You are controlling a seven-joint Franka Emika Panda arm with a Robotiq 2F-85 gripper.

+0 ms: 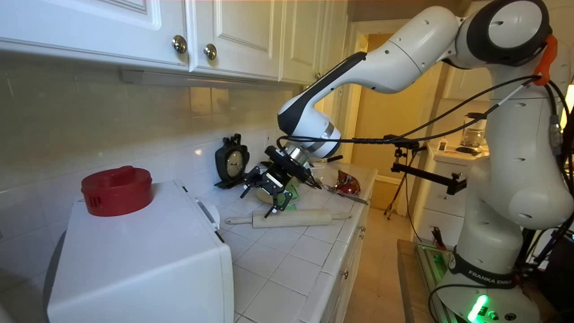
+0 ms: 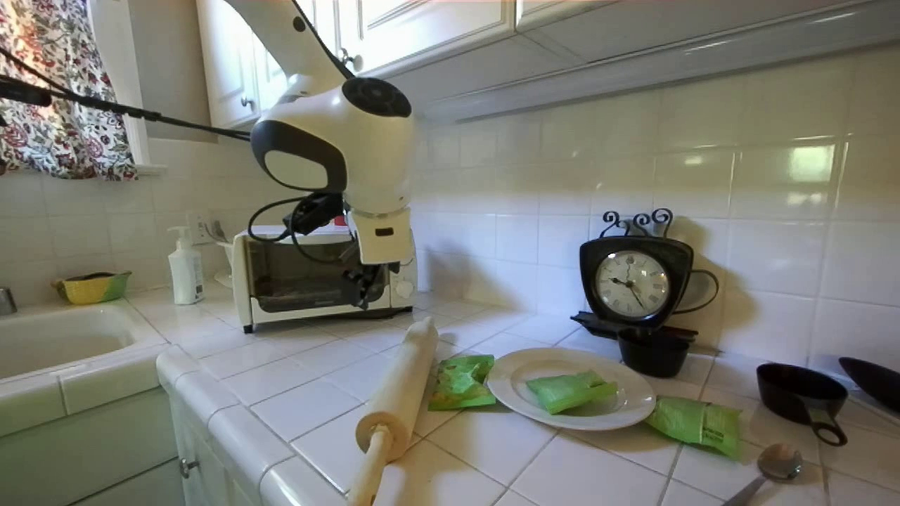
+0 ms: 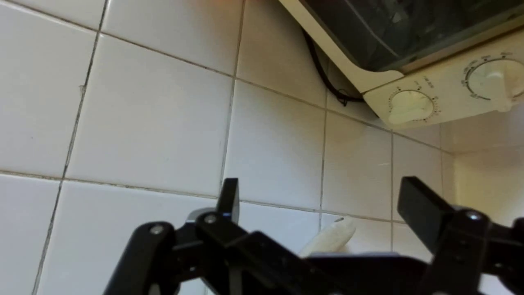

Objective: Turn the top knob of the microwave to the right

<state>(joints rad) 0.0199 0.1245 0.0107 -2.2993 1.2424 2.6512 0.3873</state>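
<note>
The white microwave (image 1: 143,251) stands on the tiled counter, its front turned away in this exterior view. Its dark glass door (image 2: 302,270) faces the camera in an exterior view, where a pale knob (image 2: 403,289) shows at its right side. In the wrist view two knobs show on its panel: a larger knob (image 3: 495,80) farther from the counter, cut by the right edge, and a smaller knob (image 3: 410,106) near the base. My gripper (image 3: 319,192) is open and empty, in front of the microwave and apart from it. It also shows in both exterior views (image 1: 256,205) (image 2: 363,287).
A rolling pin (image 1: 291,218) lies below the gripper; its handle (image 3: 332,237) shows between the fingers. A red container (image 1: 117,190) sits on the microwave. A black clock (image 2: 636,281), a plate (image 2: 506,383) and green packets (image 2: 462,381) stand behind. Wall cabinets (image 1: 246,31) overhang the counter.
</note>
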